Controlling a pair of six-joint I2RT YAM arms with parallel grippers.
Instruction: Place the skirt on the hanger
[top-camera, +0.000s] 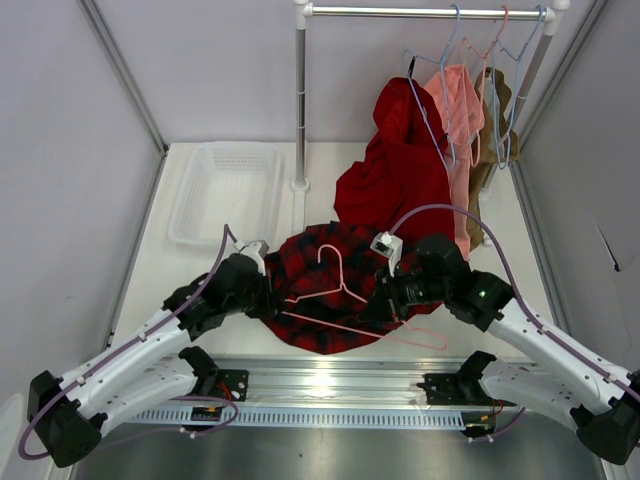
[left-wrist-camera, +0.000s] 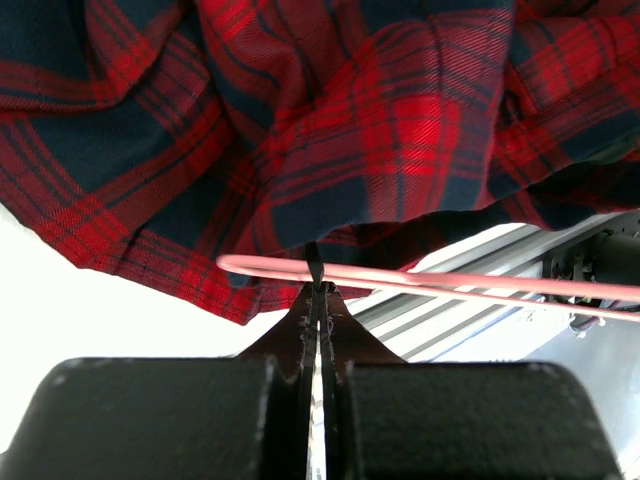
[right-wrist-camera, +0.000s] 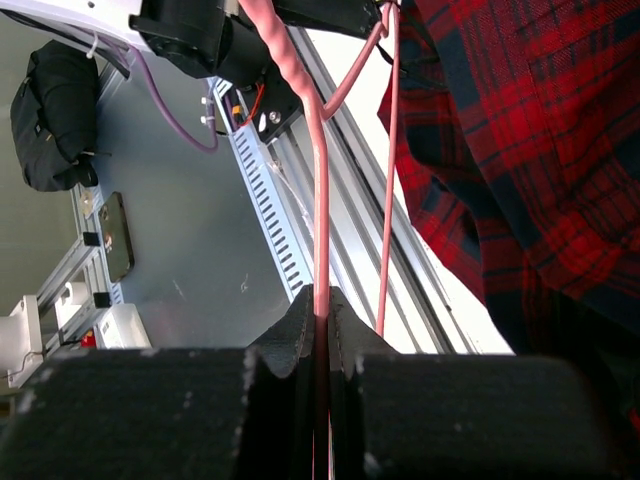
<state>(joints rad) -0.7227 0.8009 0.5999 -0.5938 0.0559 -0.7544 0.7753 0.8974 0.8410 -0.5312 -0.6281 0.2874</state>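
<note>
Between the right gripper's (right-wrist-camera: 322, 295) closed fingers runs the hanger (right-wrist-camera: 319, 220); left gripper (left-wrist-camera: 318, 290), shut, touches its wire; skirt (left-wrist-camera: 400, 130) beyond, not yet hung.

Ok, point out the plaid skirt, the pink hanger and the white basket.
plaid skirt (top-camera: 300, 260), top view, its upper-left folds.
pink hanger (right-wrist-camera: 319, 220), right wrist view, the thick upright wire.
white basket (top-camera: 225, 195), top view, its bare floor.

We find the skirt (top-camera: 320, 285) on the table (top-camera: 150, 262), the hanger (top-camera: 400, 337) held above it (a tray (top-camera: 230, 195) sits behind, leftward); hung garments (top-camera: 400, 170) behind right.
</note>
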